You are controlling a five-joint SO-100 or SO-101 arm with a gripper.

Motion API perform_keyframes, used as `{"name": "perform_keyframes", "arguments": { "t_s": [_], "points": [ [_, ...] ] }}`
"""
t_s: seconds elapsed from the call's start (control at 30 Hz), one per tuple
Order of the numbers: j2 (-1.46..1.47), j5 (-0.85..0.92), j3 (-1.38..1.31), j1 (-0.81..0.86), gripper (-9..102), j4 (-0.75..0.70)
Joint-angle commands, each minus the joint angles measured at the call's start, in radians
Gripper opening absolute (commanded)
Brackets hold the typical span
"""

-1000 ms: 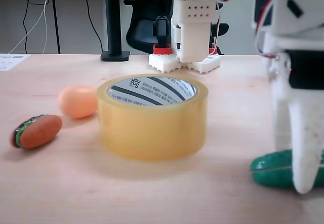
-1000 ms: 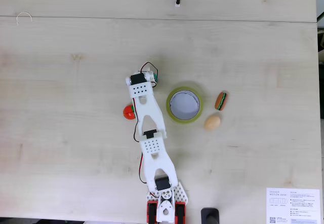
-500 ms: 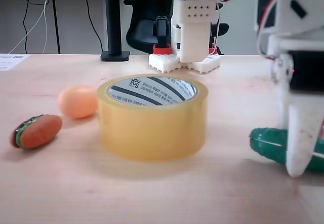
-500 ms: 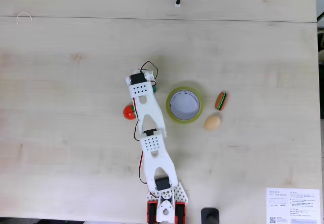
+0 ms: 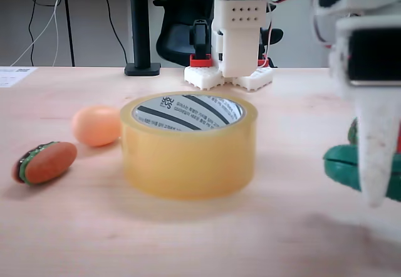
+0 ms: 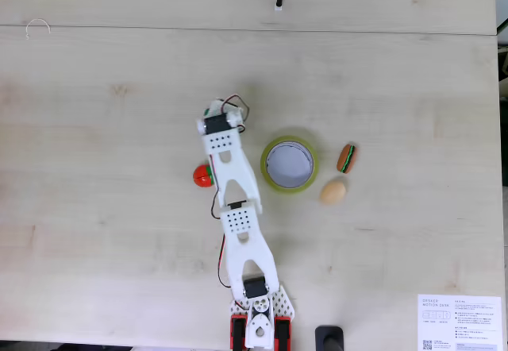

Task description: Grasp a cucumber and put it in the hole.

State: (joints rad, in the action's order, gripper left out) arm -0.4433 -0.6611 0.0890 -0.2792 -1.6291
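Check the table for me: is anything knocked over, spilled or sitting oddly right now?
Nothing stands out. The tape roll lies flat with its hole facing up and unblocked. The burger toy and orange ball rest beside it, undisturbed. The cucumber sits behind a white finger of the gripper; it is clamped.

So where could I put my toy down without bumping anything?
The wood left of the arm is bare apart from the red tomato, and so is the strip beyond the tape roll. It is crowded right beside the roll: burger toy, egg.
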Motion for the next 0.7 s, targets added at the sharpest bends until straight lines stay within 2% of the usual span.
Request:
{"name": "perform_keyframes", "arguments": {
  "t_s": [0.0, 0.37, 0.67],
  "points": [
    [-0.060, -0.144, -0.207, 0.046, 0, -0.058],
    [-0.222, -0.382, -0.328, 0.204, 0, -0.144],
    [-0.440, -0.506, -0.328, 0.319, 0, -0.149]
  ]
}}
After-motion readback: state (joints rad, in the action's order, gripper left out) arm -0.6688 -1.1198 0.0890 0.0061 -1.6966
